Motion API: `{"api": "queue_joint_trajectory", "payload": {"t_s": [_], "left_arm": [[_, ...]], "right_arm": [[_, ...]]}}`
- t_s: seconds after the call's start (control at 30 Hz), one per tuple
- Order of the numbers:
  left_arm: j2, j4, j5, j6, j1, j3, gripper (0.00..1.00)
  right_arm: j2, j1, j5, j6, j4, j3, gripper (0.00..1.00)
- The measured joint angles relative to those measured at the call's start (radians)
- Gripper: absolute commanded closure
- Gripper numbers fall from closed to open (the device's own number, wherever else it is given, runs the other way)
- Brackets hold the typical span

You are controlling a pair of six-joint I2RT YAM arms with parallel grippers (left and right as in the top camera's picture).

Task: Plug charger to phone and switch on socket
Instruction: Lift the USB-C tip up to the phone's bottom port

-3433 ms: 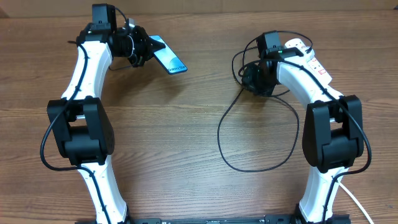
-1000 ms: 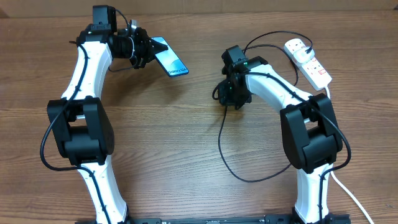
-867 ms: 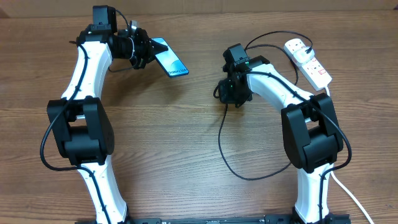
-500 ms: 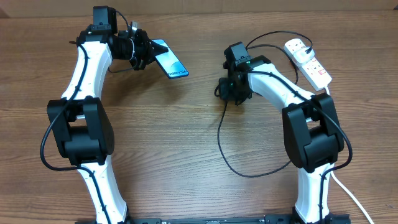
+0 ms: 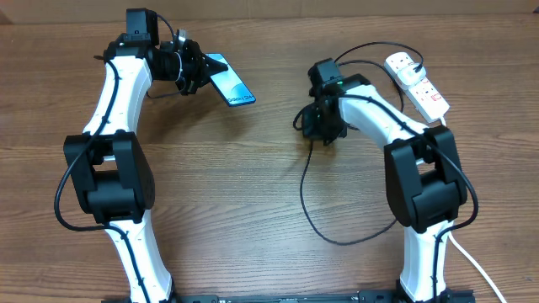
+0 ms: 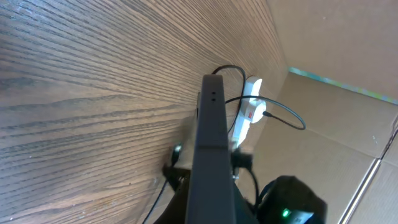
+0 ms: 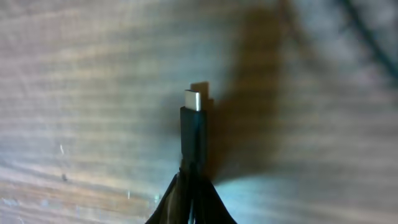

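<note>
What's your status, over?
Left claw shut on phone. Right claw shut on charger, tip exposed. Not plugged yet: tip and phone apart, nothing between.

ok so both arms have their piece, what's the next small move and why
Probably carry the right gripper leftward toward the phone. It is shut on the charger, with the connector tip sticking out free, while the left gripper holds the phone, and a clear gap separates tip and phone.

Your left arm (image 5: 118, 88) and right arm (image 5: 383, 114) are wearing white shells, black boxy housings (image 5: 109, 177) are bulging mid-arm, thin black cables (image 5: 57, 198) are looping alongside, left claw (image 5: 202, 73) and right claw (image 5: 322, 130) are showing black.
</note>
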Motion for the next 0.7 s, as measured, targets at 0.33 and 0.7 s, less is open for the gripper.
{"api": "queue_joint_trajectory", "payload": {"t_s": [0.33,0.7], "left_arm": [[0.0,0.033,0.103,0.082,0.011,-0.002,0.96],[0.0,0.212,0.435,0.187,0.04,-0.003,0.96]], "right_arm": [[-0.078,0.086,-0.211,-0.148,-0.042,0.0,0.96],[-0.323,0.08,-0.763,-0.189,0.02,0.003,0.96]]}}
